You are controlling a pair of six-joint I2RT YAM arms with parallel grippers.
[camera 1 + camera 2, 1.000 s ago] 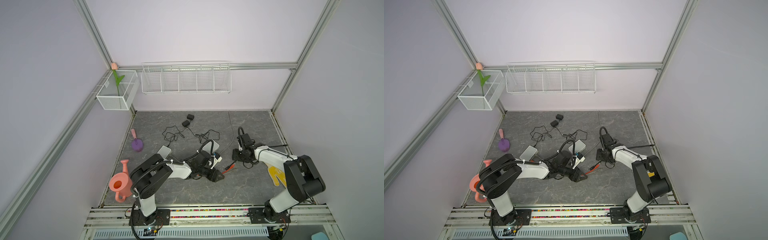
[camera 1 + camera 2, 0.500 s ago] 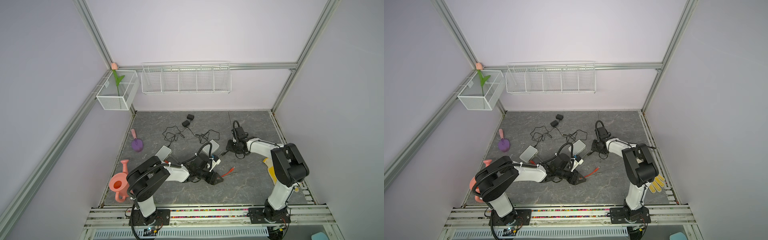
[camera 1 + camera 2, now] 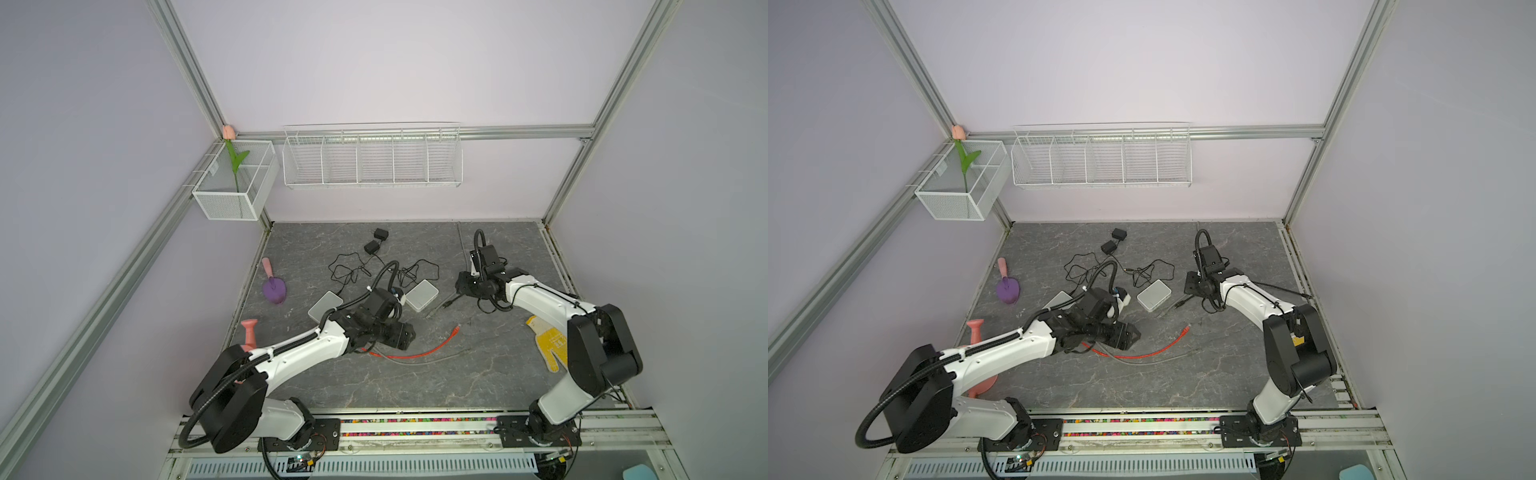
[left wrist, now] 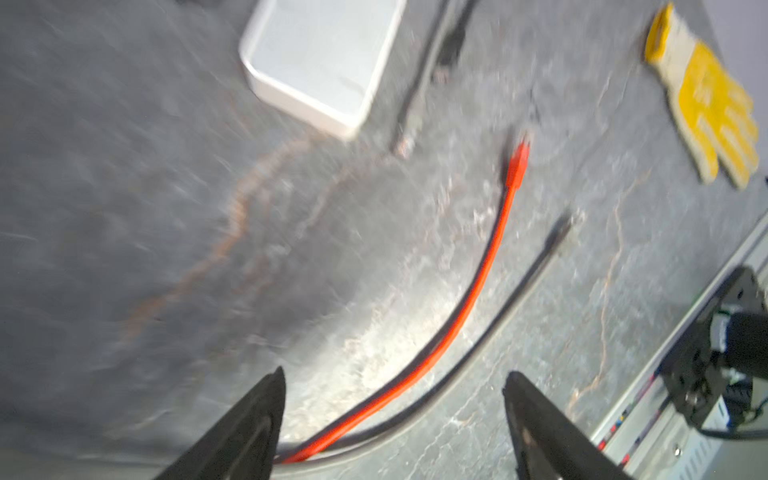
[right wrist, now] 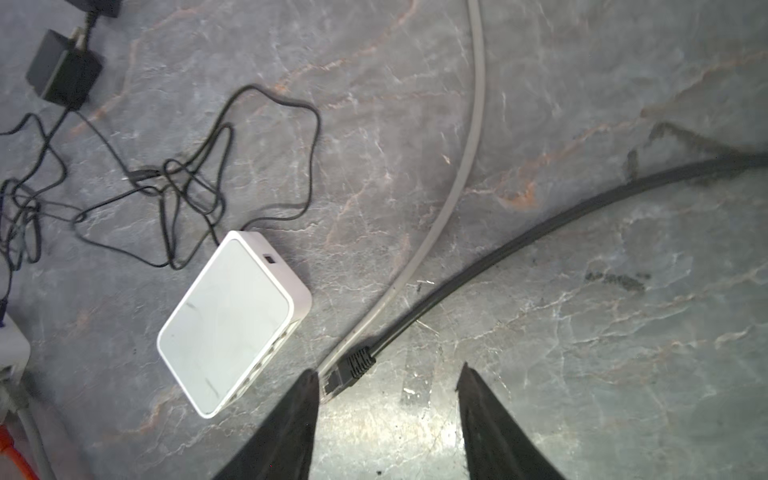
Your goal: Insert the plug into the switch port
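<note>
Grey marbled tabletop (image 3: 415,395), contents as follows.

1. One white switch (image 3: 422,295), lying flat near the middle.
2. One black plug (image 5: 349,370) on a thick black cable (image 5: 540,232). It lies on the tabletop near the switch but apart from it, not inserted. The clear end of a grey cable (image 5: 481,62) lies alongside.
3. One right gripper (image 5: 388,372), jaws spread, grasping nothing. The plug's tip sits at one finger (image 5: 295,424); whether it touches cannot be told.
4. One left gripper (image 4: 392,374), jaws wide apart and empty, low over a red cable (image 4: 478,291) and a second grey cable (image 4: 519,291). Both lie on the surface between the fingers.
5. One red plug (image 4: 517,166), free on the tabletop near the switch.
6. Sundries: yellow glove (image 3: 548,343) beside the right arm; second white box (image 3: 325,305) partly under the left arm; purple scoop (image 3: 274,289) and pink watering can (image 3: 249,332) at the left edge.
</note>
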